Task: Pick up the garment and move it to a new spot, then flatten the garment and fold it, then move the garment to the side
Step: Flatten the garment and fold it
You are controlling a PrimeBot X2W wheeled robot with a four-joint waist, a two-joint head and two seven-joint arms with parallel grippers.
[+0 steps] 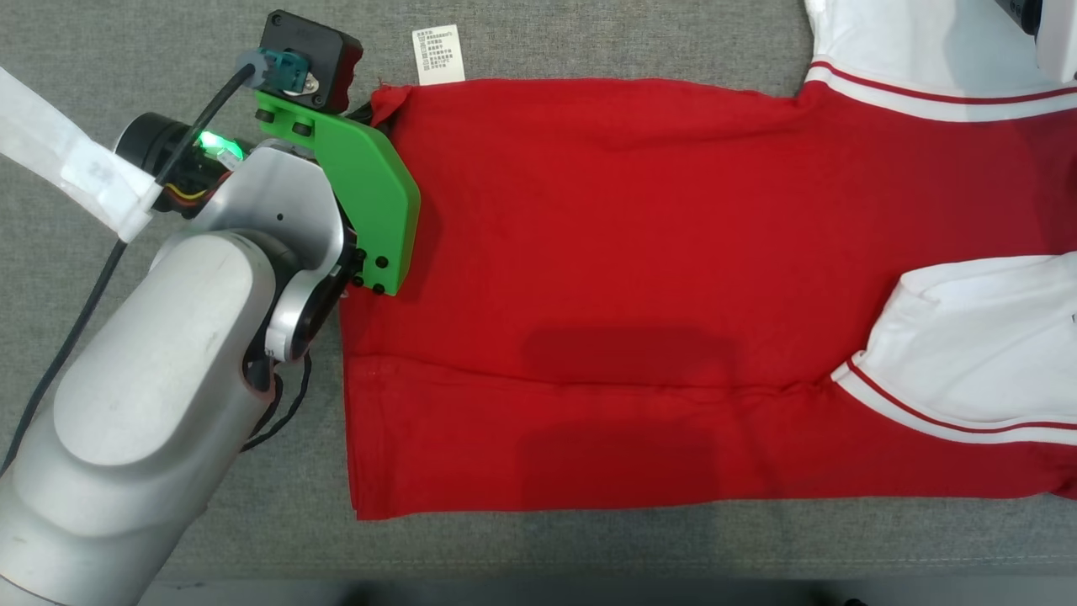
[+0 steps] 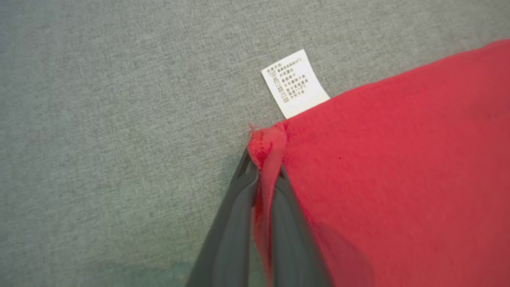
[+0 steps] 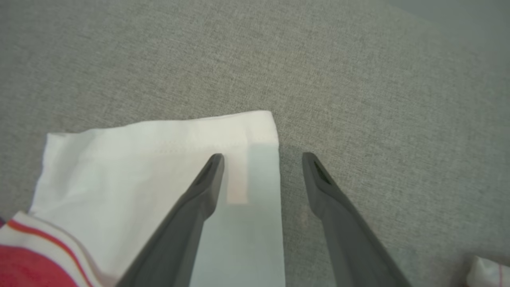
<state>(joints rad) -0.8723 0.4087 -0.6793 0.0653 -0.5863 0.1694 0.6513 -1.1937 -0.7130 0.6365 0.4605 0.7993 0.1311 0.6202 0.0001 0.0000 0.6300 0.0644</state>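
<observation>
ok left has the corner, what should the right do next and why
Probably shut the right jaws on the white sleeve: they stand open astride its edge, while the left jaws pinch the shirt's red corner, so both ends could lift together.

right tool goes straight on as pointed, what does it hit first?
Probably the white sleeve, near its hem corner. The right tool straddles the sleeve's edge, so one finger would meet the grey cloth.
</observation>
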